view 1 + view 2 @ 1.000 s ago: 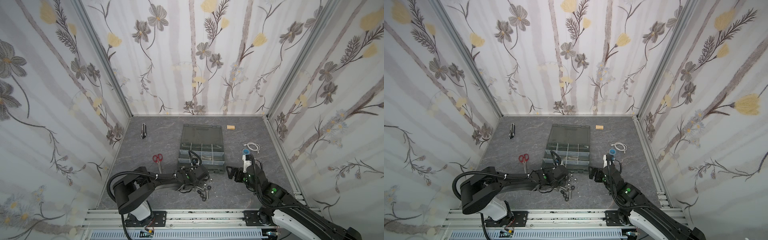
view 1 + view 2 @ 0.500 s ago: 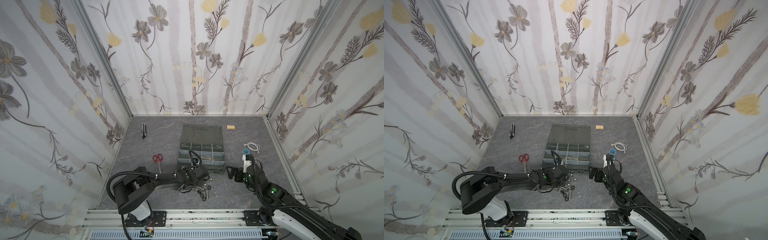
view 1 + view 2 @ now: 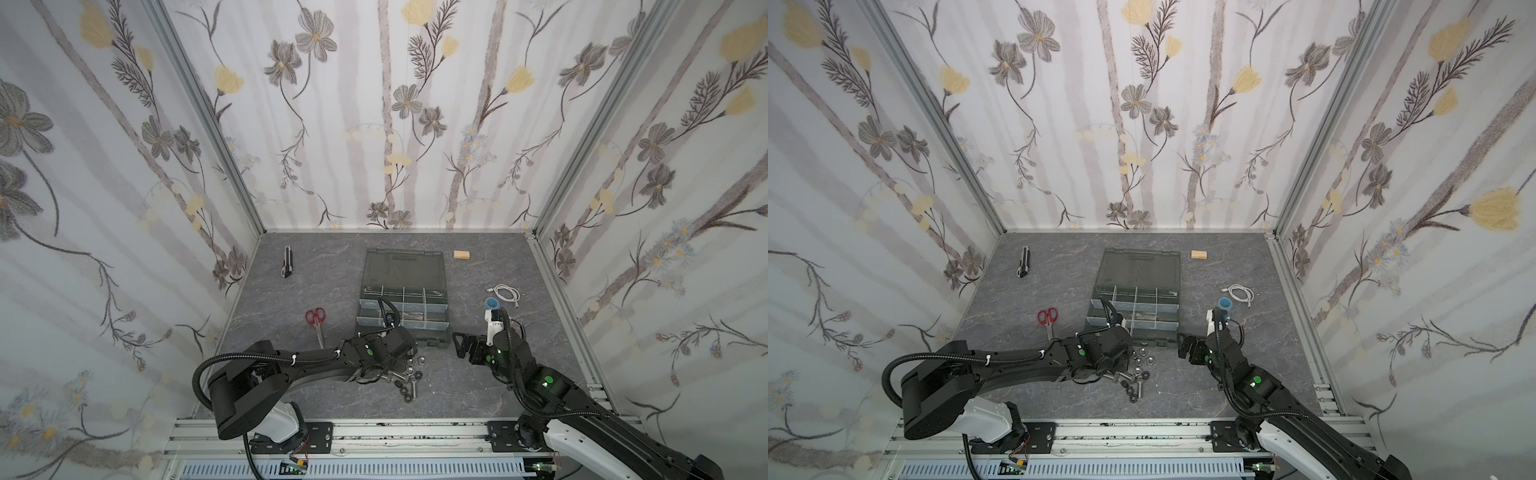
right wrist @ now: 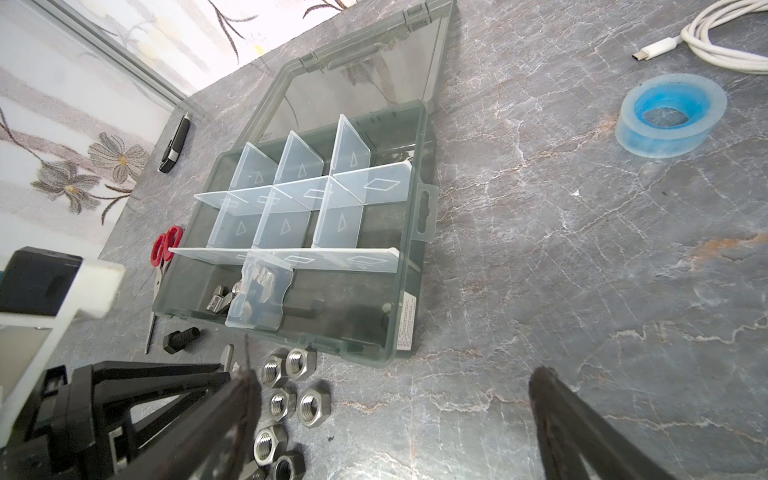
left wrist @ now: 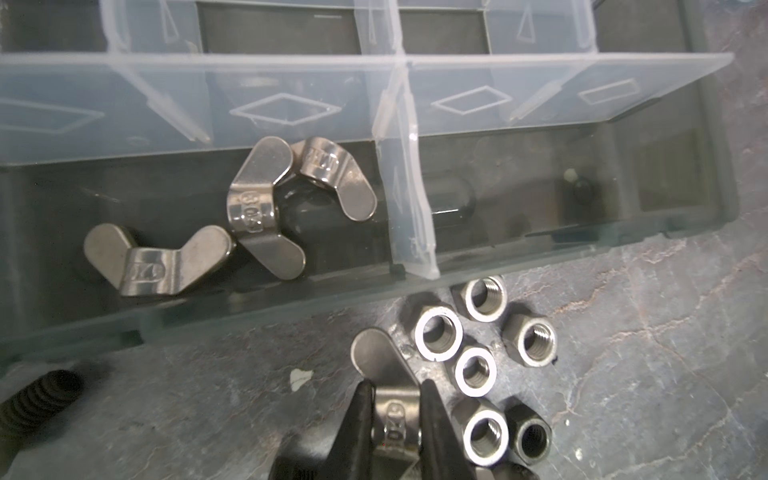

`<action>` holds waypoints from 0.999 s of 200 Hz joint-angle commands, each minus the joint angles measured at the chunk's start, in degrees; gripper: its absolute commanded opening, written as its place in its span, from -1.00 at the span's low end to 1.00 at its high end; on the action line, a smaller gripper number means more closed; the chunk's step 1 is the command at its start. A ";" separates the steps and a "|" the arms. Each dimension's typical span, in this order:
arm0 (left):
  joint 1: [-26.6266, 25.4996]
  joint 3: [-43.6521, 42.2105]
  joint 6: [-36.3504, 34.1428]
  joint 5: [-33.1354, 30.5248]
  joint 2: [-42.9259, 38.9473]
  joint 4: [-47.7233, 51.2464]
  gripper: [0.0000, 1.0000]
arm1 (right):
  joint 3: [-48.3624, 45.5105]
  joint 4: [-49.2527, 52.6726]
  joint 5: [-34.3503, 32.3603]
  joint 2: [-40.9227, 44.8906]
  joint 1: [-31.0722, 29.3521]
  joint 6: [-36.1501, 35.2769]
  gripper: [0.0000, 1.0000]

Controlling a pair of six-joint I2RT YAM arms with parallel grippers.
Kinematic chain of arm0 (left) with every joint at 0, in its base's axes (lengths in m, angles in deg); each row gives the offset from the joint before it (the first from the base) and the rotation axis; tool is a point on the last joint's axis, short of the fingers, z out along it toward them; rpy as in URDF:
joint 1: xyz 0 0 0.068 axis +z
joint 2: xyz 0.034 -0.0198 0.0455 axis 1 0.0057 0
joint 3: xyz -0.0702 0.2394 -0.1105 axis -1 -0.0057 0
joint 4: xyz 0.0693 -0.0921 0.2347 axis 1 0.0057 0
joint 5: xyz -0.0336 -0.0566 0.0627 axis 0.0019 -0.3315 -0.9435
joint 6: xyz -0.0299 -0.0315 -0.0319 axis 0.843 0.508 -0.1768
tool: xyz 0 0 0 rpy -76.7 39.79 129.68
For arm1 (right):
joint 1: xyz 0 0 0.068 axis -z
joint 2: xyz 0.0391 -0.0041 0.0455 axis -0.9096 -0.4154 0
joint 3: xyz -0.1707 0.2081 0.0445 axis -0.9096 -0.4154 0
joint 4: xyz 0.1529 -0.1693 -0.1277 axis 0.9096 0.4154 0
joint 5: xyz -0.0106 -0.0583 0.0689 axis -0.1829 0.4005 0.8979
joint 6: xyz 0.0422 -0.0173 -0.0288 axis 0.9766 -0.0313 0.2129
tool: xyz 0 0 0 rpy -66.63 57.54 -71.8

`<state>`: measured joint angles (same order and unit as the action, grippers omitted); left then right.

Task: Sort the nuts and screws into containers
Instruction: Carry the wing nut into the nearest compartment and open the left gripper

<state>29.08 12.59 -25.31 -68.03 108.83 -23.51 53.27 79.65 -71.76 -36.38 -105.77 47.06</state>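
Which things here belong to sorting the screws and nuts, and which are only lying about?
For the job: dark grey plastic organizer case; shiny silver wing nuts, one in the left hand; silver hex nuts; black bolt.
Lying about: red-handled scissors; black utility knife; small wooden block; blue tape roll; white cable.

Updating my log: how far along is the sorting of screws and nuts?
Done: three wing nuts lie in one compartment of the case. In hand: the left hand is shut on a fourth wing nut. Left: hex nuts and a black screw loose on the table; the right hand is open, empty.
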 commanded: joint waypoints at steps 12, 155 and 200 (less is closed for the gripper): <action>0.14 0.45 -1.36 0.25 -3.28 0.36 -0.68 | 0.20 -1.26 -0.42 0.38 0.02 0.16 0.99; 10.10 5.87 -7.05 -2.57 -3.14 -1.13 -0.65 | 1.21 0.99 -1.26 2.22 0.06 1.04 0.99; 10.69 6.23 -7.44 -2.14 -0.53 -1.84 -0.49 | 1.23 1.69 -1.54 3.11 -0.01 1.35 0.99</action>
<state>39.44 18.23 -32.23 -69.95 107.39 -23.75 53.97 80.87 -72.15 -33.46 -105.73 47.54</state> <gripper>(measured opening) 0.209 0.996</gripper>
